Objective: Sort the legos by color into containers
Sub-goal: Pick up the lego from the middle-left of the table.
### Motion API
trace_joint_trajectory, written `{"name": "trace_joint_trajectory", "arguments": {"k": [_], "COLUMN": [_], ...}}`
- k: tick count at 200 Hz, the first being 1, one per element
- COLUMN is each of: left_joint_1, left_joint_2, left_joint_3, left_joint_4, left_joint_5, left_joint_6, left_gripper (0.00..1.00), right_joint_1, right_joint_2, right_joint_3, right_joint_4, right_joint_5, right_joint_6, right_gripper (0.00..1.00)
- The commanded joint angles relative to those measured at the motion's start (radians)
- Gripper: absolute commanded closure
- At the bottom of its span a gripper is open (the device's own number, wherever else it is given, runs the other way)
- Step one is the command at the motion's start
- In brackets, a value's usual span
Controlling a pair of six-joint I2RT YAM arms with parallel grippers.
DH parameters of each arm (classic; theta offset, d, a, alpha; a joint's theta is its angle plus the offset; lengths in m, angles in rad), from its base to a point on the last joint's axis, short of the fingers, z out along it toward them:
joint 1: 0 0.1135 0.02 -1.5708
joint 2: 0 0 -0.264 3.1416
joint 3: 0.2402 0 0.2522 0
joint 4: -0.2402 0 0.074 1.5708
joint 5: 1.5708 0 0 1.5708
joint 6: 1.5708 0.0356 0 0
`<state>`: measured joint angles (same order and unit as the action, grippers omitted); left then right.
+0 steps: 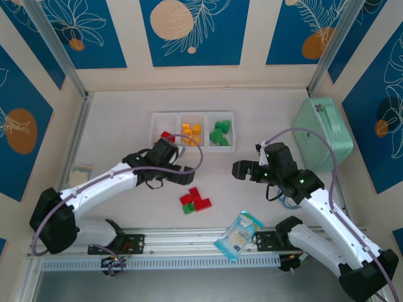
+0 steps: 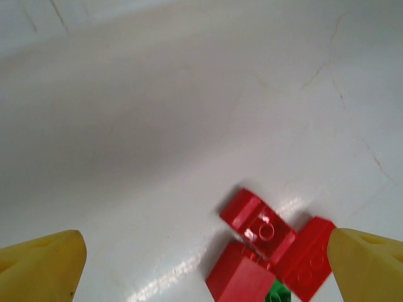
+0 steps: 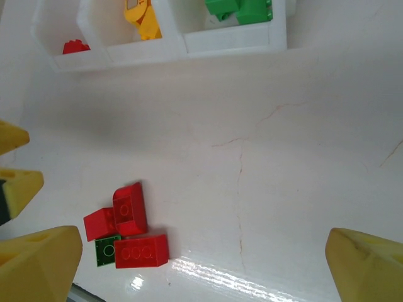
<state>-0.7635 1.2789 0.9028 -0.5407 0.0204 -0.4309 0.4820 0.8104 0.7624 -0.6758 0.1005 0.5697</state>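
Left gripper and right gripper both hang released, empty. Left hovers by 3 red legos and 1 green lego. Next, likely: pinch a red for the leftmost bin.

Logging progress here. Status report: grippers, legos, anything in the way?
Left gripper, right gripper open, empty. Four legos loose on table, three red, one green, short of containers. Snack packet lies aside.

Glossy plastic legos sit on a smooth, shiny white table marked by hairline cracks. The containers are smooth white plastic.
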Motion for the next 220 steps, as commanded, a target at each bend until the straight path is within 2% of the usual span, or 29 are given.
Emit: {"name": "trace_joint_trajectory", "arguments": {"k": [1,41,71,108,195,211,220], "left_joint_1": [-0.039,-0.120,-0.165,-0.175,-0.188,-0.188,-0.187], "left_joint_2": [-0.036,0.004,0.066,0.130,0.252,0.274,0.280], "left_joint_3": [-0.013,-0.004,0.010,0.011,0.044,0.054,0.054], "left_joint_4": [-0.042,-0.085,-0.139,-0.168,-0.169,-0.183,-0.181], "left_joint_5": [0.032,0.082,0.059,0.057,0.079,0.048,0.032], "left_joint_6": [-0.046,-0.026,-0.007,-0.006,0.017,0.009,0.005], "left_gripper": [0.04,0.11,0.15,0.27,0.32,0.42,0.44], "right_joint_1": [-0.005,-0.005,-0.005,-0.005,-0.005,-0.004,-0.004], "right_joint_2": [0.022,0.048,0.048,0.049,0.044,0.038,0.038], "right_joint_3": [-0.012,-0.032,-0.038,-0.030,-0.028,-0.037,-0.039], "right_joint_4": [0.037,0.037,0.031,0.018,0.008,0.011,0.014], "right_joint_5": [-0.055,-0.069,-0.071,-0.069,-0.066,-0.065,-0.064], "right_joint_6": [0.009,0.036,0.043,0.043,0.048,0.051,0.053], "right_gripper": [0.00,0.01,0.01,0.01,0.01,0.01,0.01]}}
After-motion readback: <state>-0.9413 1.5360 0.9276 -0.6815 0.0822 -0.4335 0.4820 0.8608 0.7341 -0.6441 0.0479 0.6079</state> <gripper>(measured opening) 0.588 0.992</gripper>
